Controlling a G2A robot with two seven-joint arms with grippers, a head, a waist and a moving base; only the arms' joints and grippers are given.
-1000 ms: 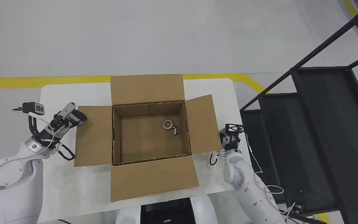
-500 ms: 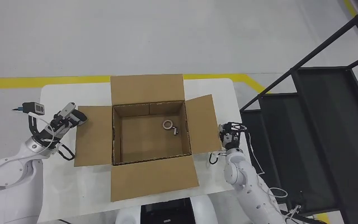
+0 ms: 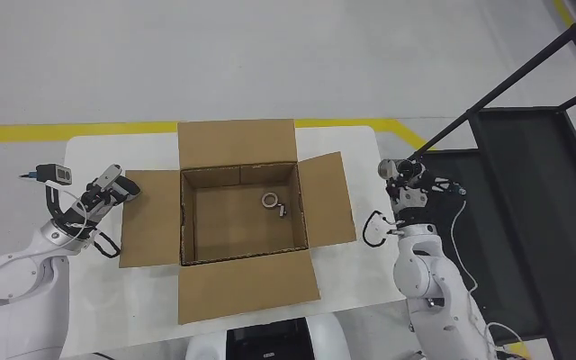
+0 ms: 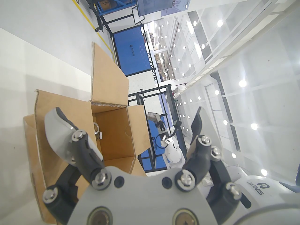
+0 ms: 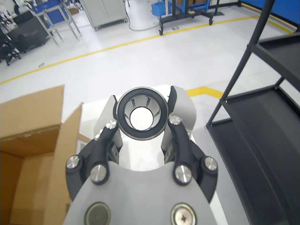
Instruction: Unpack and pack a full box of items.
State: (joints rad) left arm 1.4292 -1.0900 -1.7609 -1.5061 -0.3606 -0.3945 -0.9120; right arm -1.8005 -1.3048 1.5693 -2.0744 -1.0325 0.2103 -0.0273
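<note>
While the right gripper (image 5: 143,95) clamps a metal ring (image 5: 143,117) at the table's (image 3: 360,144) right edge near the black shelf (image 3: 504,180), packing looks underway. Next: set it down inside the box. Left gripper (image 4: 126,118) gapes empty beside the left flap, and another ring (image 3: 269,199) lies inside.

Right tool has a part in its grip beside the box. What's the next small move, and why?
Probably carry the bearing over the box: the right tool is shut on it, outside the box, and the box lies just beside it.
</note>
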